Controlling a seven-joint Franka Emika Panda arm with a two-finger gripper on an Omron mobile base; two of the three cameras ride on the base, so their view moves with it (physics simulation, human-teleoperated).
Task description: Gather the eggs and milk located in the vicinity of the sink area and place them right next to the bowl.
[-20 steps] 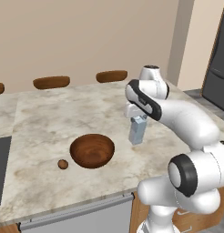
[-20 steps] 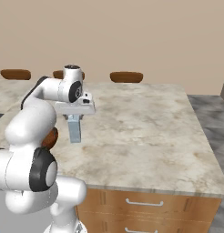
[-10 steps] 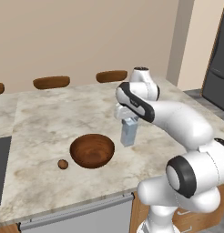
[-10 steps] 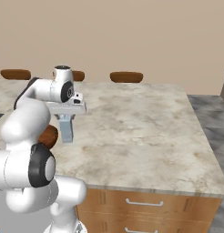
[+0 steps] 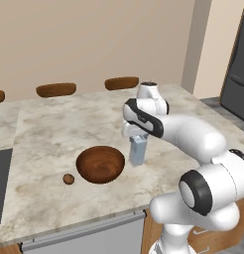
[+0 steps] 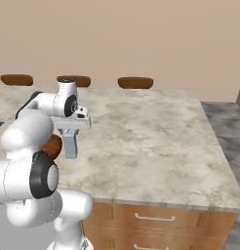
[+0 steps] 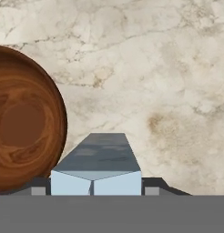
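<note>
Placing the milk: my jaws are clamped on its top, carton upright just beside the bowl, apparently at the bench. One egg already beside the bowl. Next I carry the milk on toward the bowl's edge.

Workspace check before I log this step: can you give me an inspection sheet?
Surface: marble counter, level.
Job's things: milk upright beside the bowl, on its right in the left base view; one egg on the bowl's other side; sink edge at far left.
Clutter: nothing seen.
End effector: end effector shut on the milk from above; whether the carton touches the counter cannot be told.
Cables: nothing seen.
Surroundings: stool seats behind the counter, drawers below, dark appliance at right.
</note>
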